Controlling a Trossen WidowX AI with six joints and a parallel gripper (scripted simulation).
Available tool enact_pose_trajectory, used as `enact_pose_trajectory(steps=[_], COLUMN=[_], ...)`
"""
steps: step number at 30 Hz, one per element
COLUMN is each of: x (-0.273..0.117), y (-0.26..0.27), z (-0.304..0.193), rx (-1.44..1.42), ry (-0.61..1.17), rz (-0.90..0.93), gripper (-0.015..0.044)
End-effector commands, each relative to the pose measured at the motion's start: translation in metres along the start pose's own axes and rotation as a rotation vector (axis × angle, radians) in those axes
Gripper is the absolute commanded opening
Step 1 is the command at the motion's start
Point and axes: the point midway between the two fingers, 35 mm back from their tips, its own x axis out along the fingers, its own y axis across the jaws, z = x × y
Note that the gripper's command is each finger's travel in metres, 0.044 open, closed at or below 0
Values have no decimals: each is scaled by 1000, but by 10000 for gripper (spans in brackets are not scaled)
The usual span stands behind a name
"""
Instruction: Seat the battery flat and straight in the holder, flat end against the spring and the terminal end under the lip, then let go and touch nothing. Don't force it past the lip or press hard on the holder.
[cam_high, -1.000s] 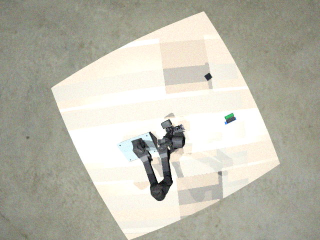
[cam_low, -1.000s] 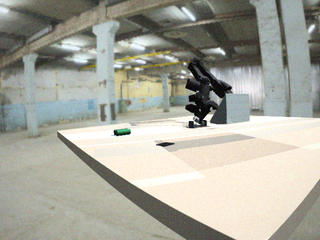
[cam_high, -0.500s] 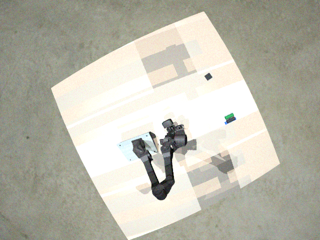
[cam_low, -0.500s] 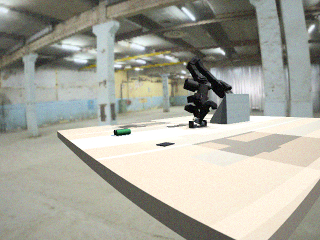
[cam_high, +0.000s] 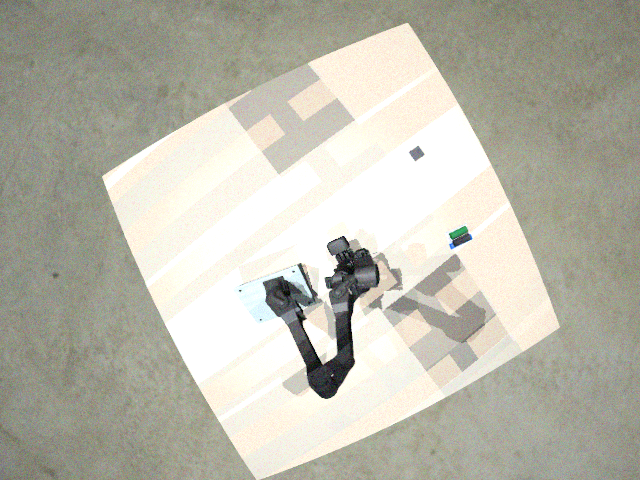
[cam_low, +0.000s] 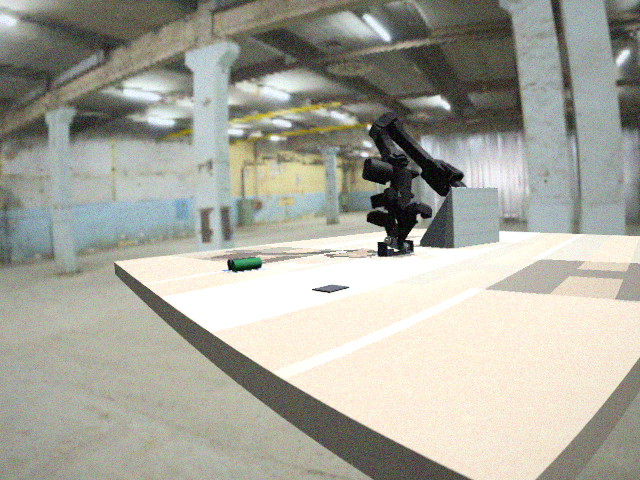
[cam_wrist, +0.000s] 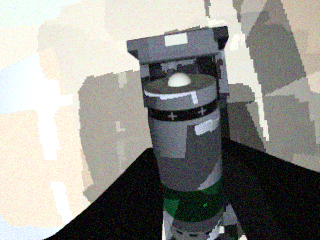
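The battery (cam_wrist: 187, 135) is grey with a dark plus-marked band and a green band lower down. Its pale round terminal points toward the lip end of the dark grey holder (cam_wrist: 202, 49) (cam_low: 382, 249). In the wrist view the terminal shows just short of the lip, with a dark gap between them. The battery looks tilted, its terminal end raised; its exact height over the holder floor is unclear. My gripper (cam_wrist: 186, 152) (cam_low: 397, 242) is shut on the battery, a black finger on each side. The flat end and the spring are hidden. In the top view the arm covers the holder.
A green cylinder (cam_high: 458, 232) (cam_low: 245, 264) lies beside a black part with blue edges, off toward the table's edge. A small dark square (cam_high: 416, 153) (cam_low: 330, 288) lies flat on the table. The arm's base stands at a pale blue block (cam_high: 253, 302) (cam_low: 475, 217).
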Motion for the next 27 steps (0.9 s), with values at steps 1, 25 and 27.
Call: enact_pose_trajectory(steps=[1,25,27], x=[3,7,7], y=[4,3,2], z=[-5,-3,-3], rx=[-3,21,23], ry=[41,178,190], rz=[12,21,22], gripper=[80,80,80])
